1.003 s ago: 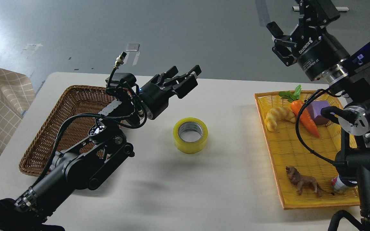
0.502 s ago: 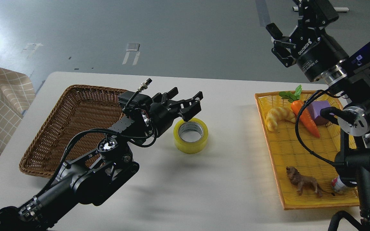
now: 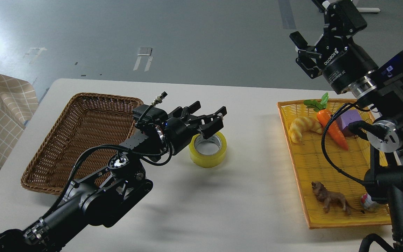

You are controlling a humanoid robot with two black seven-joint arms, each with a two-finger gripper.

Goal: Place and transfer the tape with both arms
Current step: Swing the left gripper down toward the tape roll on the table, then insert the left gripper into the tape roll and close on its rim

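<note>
**Q:** Near the lower left of the frame, what enters, and where does it end?

**A:** The left arm rises from the lower-left corner toward centre frame. Its far end, the left gripper (image 3: 211,119), hangs over the upper-left rim of the tape (image 3: 208,149). The two fingers are spread wide and hold nothing; one pad overlaps the roll's upper edge, though contact cannot be confirmed from this view.

**Q:** Where does the tape lie?

**A:** Flat on the white table (image 3: 243,196), core upward, at centre frame, between the brown wicker basket (image 3: 79,136) at left and the yellow tray (image 3: 327,175) at right, apart from both.

**Q:** What occupies the right side?

**A:** The tray carries a toy lion (image 3: 331,200) at its near end, and a croissant (image 3: 303,126), a carrot (image 3: 331,126) and a purple block (image 3: 349,120) at its far end. Farther still, at upper right, the right gripper (image 3: 301,52) is raised well clear of the table, fingers parted and empty.

**Q:** Which step is in hand?

**A:** By judgement, the left arm's approach for the first grasp; nothing is lifted yet.

**Q:** What does the next move call for?

**A:** Probably lowering the spread fingers so that one enters the core and one passes outside the wall, then closing on the wall. The right arm must be brought down toward centre to receive the roll.
</note>
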